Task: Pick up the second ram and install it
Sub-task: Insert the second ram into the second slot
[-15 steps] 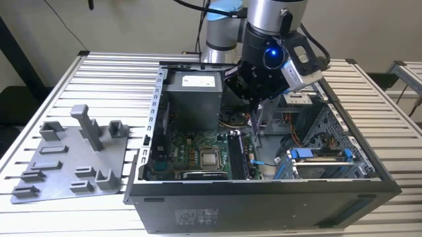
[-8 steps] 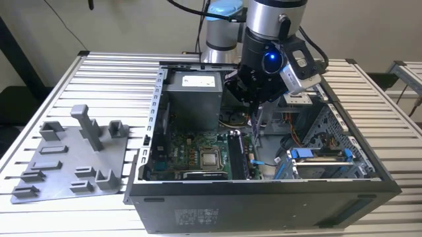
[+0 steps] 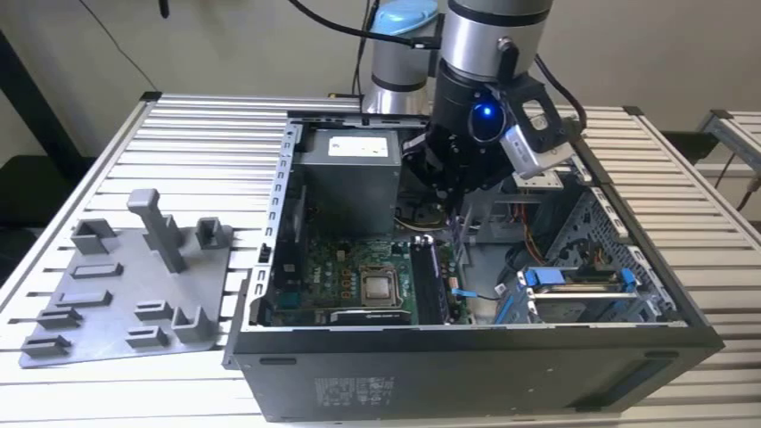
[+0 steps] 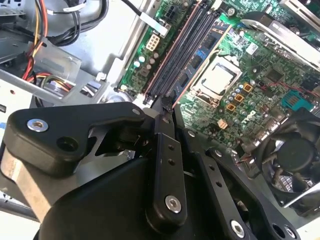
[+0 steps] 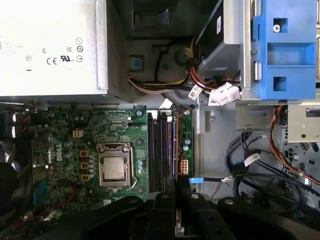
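On the exterior view's left, a grey holder tray (image 3: 131,303) with upright posts lies flat on the slatted metal surface (image 3: 178,134), well apart from the arm. Just beside it, toward the middle, stands an open computer case (image 3: 476,374). Inside the case, a grey power supply (image 3: 345,165) sits at the far end. The green motherboard (image 3: 321,276) lies below it, with the bare processor (image 3: 380,287) near its middle. To the processor's right run the long dark memory slots (image 3: 430,276), parallel to each other; the first wrist view shows them side by side (image 5: 161,150) between the processor and the case's bundled cables.

The arm (image 3: 487,53) reaches down into the case from above, and its gripper (image 3: 448,207) hangs over the far end of the memory slots, near the power supply. In both wrist views the black fingers (image 4: 165,145) are drawn close together, with only a narrow gap at their tips. In the first wrist view a thin sliver with a pale patch shows in that gap. This looks to be the second ram (image 5: 177,226), pinched edge-on and lined up along the slots just above them, not seated.

Further right, a blue drive bracket (image 3: 571,278) sits in the case's near right corner.
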Robot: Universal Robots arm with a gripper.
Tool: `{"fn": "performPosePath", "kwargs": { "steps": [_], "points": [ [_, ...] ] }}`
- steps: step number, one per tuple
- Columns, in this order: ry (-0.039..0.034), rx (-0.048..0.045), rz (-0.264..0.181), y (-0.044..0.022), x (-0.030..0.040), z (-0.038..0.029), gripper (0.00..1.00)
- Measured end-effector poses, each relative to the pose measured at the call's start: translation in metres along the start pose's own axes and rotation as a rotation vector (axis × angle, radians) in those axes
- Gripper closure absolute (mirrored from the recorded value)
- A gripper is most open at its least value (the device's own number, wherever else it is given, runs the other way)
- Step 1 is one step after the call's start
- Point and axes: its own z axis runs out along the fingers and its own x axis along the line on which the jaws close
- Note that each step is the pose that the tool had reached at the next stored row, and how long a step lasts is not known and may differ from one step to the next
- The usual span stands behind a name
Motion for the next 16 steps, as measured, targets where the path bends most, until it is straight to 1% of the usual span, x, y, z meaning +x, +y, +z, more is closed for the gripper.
{"fn": "performPosePath", "kwargs": {
  "steps": [2, 5, 10, 16],
  "points": [
    [0.0001, 0.0015, 0.0, -0.0001, 0.0007, 0.0018, 0.86],
    [0.0, 0.0023, 0.0, -0.0002, 0.0015, 0.0067, 0.86],
    [-0.0001, 0.0054, 0.0, -0.0004, 0.0034, 0.0101, 0.86],
    [0.0002, 0.0078, -0.001, -0.0007, 0.0077, 0.0158, 0.86]
  ]
}}
